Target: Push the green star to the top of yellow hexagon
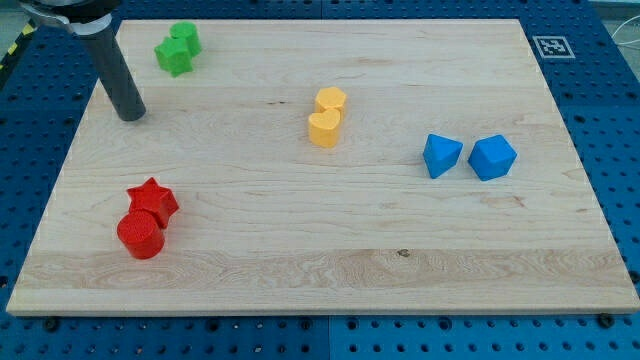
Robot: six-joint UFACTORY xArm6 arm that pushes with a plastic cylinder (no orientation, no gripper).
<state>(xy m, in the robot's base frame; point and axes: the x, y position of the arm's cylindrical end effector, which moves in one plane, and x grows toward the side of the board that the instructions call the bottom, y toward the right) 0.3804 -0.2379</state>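
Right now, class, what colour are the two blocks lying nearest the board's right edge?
Blue: both the blue triangle-like block and its blue neighbour, clearest in the camera view.

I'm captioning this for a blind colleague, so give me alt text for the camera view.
My tip rests on a wooden board near its top-left corner, below and left of the green star and an adjoining green block. Two yellow blocks sit mid-board, two blue blocks to the right, a red star and red cylinder bottom left.
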